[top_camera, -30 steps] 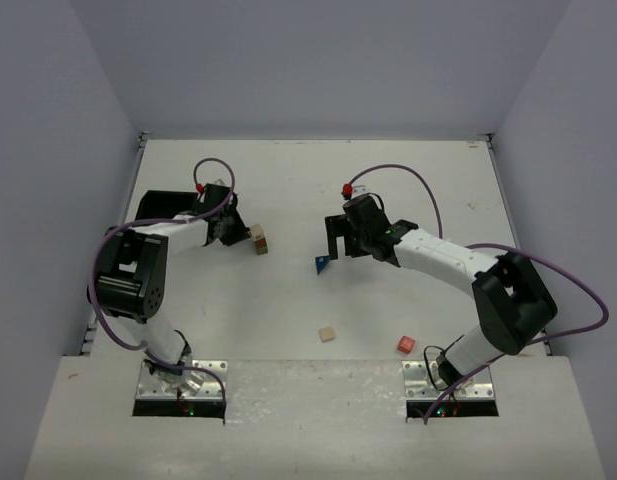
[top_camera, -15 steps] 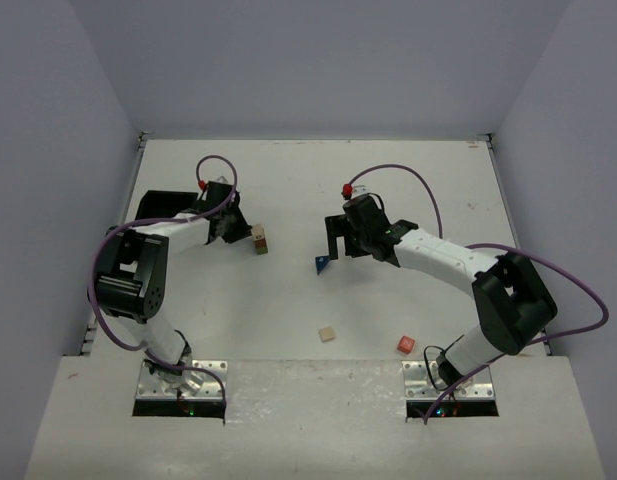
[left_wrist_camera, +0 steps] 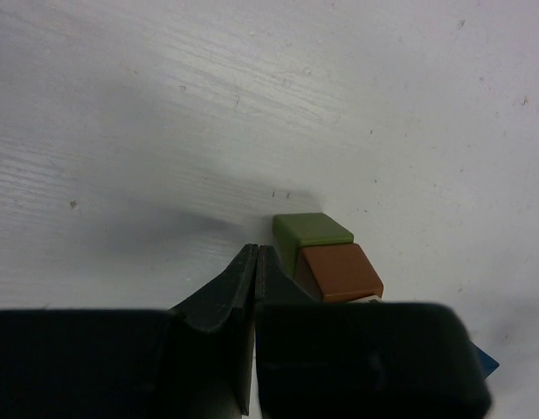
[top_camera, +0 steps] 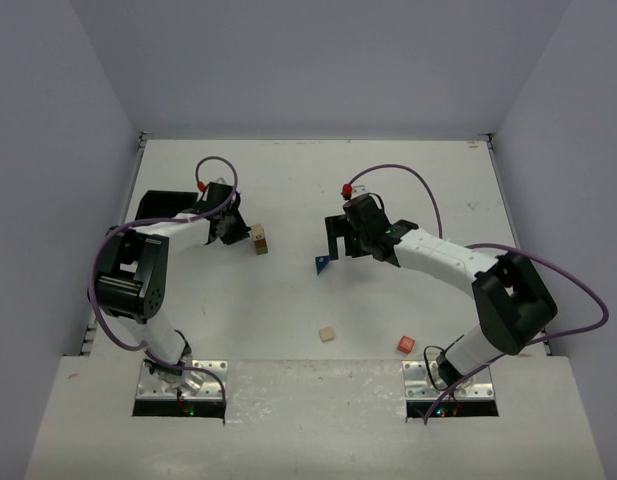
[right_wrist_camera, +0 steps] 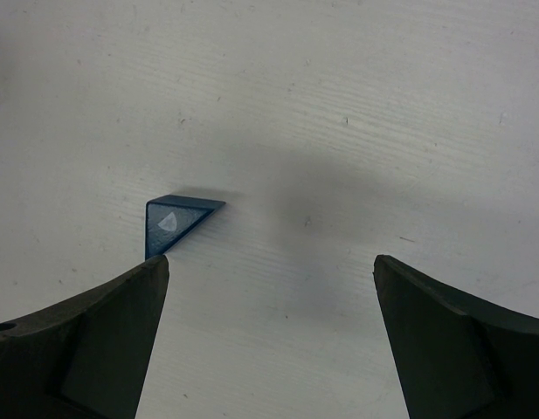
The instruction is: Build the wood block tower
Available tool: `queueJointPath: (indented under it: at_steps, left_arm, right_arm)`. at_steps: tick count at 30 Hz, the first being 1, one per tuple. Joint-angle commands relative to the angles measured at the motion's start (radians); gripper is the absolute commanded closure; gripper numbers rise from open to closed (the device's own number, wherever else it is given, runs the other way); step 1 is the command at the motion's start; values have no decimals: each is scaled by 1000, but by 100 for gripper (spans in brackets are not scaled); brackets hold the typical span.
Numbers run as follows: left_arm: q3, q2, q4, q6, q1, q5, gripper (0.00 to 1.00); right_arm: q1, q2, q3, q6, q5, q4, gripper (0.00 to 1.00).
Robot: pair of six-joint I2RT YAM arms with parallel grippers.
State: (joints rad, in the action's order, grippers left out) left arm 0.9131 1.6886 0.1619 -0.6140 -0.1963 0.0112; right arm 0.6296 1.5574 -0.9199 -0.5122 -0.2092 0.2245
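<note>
Scarcely anything moved | left gripper (left_wrist_camera: 254, 255) shut, empty, beside stack (top_camera: 260, 240); right gripper (right_wrist_camera: 269, 262) wide open above wedge (right_wrist_camera: 176, 219) | next: centre, descend

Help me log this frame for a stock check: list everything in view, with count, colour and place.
olive-green oblong: one, green, centre-left, under a cube
tan cubes: two, plain wood; one on a brown cube on the oblong, one loose near the front
red cube: one, red, front right
blue wedge: one, blue, mid-table, by the right pincer
black tray: one, black, left edge
table: one, white
cables: two, purple, one per arm
left pincer: one, black, shut, empty, beside the stack
right pincer: one, black, open, empty
</note>
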Motion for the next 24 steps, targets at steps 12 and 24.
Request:
queueJointPath:
  at_steps: [12, 24]
  left_arm:
    - [4, -115, -3, -3, -27, 45, 100]
    - [-11, -147, 0, -7, -50, 53, 100]
  right_arm:
    - [-7, -6, -24, 14, 7, -12, 1]
    - [-7, -8, -23, 12, 8, -8, 1]
